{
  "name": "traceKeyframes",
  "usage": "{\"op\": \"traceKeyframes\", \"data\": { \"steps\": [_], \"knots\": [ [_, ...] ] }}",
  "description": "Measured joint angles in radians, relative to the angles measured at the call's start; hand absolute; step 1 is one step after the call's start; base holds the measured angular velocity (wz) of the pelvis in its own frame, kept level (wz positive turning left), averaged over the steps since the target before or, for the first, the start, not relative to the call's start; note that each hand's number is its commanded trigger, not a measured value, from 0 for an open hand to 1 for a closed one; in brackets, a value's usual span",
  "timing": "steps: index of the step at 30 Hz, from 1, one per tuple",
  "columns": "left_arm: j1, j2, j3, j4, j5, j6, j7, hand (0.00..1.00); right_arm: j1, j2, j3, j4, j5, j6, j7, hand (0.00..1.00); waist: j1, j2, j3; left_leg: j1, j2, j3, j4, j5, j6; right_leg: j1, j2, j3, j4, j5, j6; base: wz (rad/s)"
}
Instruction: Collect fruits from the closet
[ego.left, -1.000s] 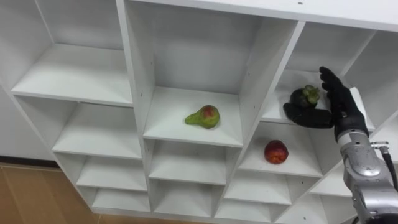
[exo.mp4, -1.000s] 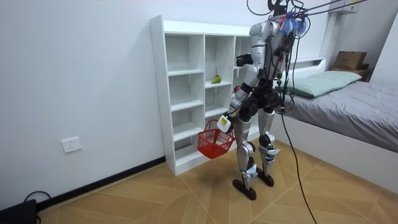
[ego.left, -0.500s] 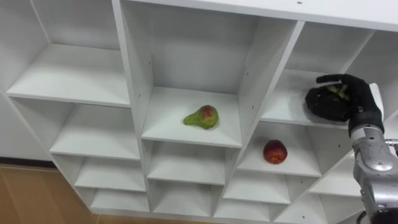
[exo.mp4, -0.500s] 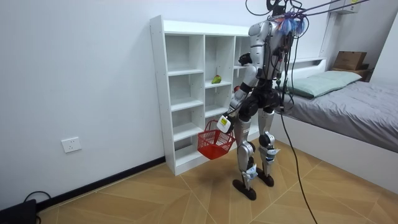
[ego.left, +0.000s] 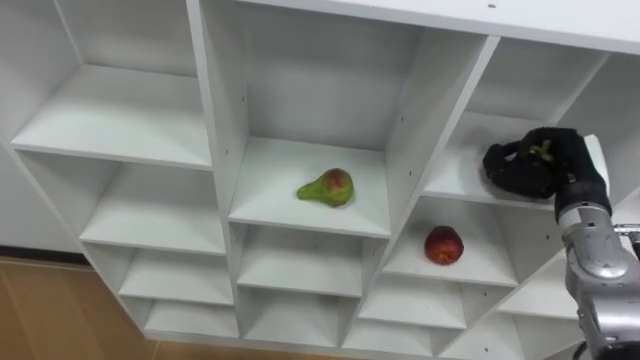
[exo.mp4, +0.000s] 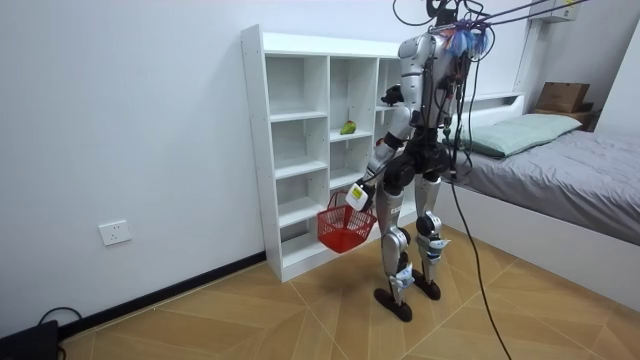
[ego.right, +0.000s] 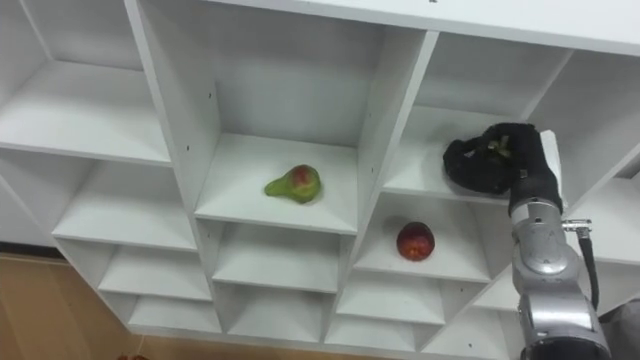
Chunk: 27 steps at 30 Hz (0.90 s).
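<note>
Right hand curled around a dark fruit on the closet shelf; a loose hold could drop it during withdrawal.

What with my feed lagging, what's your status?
Right hand shut on dark fruit, upper right shelf. Left hand carrying red basket. Pear, apple not yet collected. Nothing blocking.

Right hand curled round a dark fruit, up and right of the pear; red apple lower right of the pear.
</note>
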Motion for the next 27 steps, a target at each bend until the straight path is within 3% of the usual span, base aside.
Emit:
{"op": "traceKeyframes", "data": {
  "steps": [4, 12, 15, 17, 19, 23, 27],
  "knots": [
    [-0.003, 0.0, -0.018, -0.003, -0.002, -0.023, -0.001, 1.0, 0.038, 0.0, 0.023, -0.068, -0.006, 0.001, 0.006, 1.0, -0.004, 0.008, -0.0026, 0.002, 0.0, 0.005, -0.001, 0.0, 0.0, 0.0, 0.0, 0.004, 0.0, 0.0, 0.0, -0.02],
    [-0.009, 0.0, -0.033, -0.004, 0.0, -0.036, 0.002, 1.0, 0.138, 0.008, 0.041, -0.226, 0.168, 0.007, 0.091, 1.0, -0.011, 0.027, -0.0005, 0.0, 0.003, 0.019, -0.009, 0.0, 0.0, -0.015, 0.002, 0.023, 0.003, 0.0, 0.0, -0.07],
    [-0.009, -0.005, -0.038, -0.008, -0.001, -0.037, 0.003, 1.0, 0.179, 0.033, 0.057, -0.275, 0.262, 0.001, 0.162, 1.0, -0.024, 0.034, -0.0004, 0.0, 0.004, 0.025, -0.011, 0.0, 0.0, -0.018, 0.003, 0.03, 0.002, 0.0, 0.0, -0.06],
    [-0.015, -0.007, -0.052, -0.008, -0.003, -0.037, -0.001, 1.0, 0.207, 0.073, 0.089, -0.302, 0.358, -0.019, 0.23, 1.0, -0.033, 0.036, -0.0001, -0.001, 0.004, 0.031, -0.012, 0.0, 0.0, -0.02, 0.003, 0.031, 0.002, 0.0, 0.0, 0.0],
    [-0.026, -0.009, -0.057, -0.008, -0.002, -0.037, -0.006, 1.0, 0.231, 0.081, 0.124, -0.313, 0.402, -0.001, 0.291, 1.0, -0.032, 0.035, -0.0001, -0.001, 0.005, 0.034, -0.012, 0.0, 0.0, -0.021, 0.003, 0.033, 0.003, 0.0, 0.0, -0.02],
    [-0.05, -0.012, -0.058, -0.008, -0.003, -0.043, -0.045, 1.0, 0.312, 0.085, 0.235, -0.311, 0.411, 0.09, 0.433, 1.0, 0.0, 0.041, 0.0025, -0.006, 0.005, 0.051, -0.013, 0.0, 0.001, -0.039, 0.003, 0.049, 0.011, 0.0, 0.0, -0.11],
    [-0.056, -0.014, -0.058, -0.007, -0.004, -0.043, -0.068, 1.0, 0.313, 0.085, 0.258, -0.32, 0.432, 0.099, 0.507, 1.0, 0.004, 0.047, 0.0057, -0.025, 0.006, 0.055, -0.007, 0.003, 0.004, -0.062, 0.0, 0.055, 0.021, 0.0, 0.0, -0.05]
  ]
}}
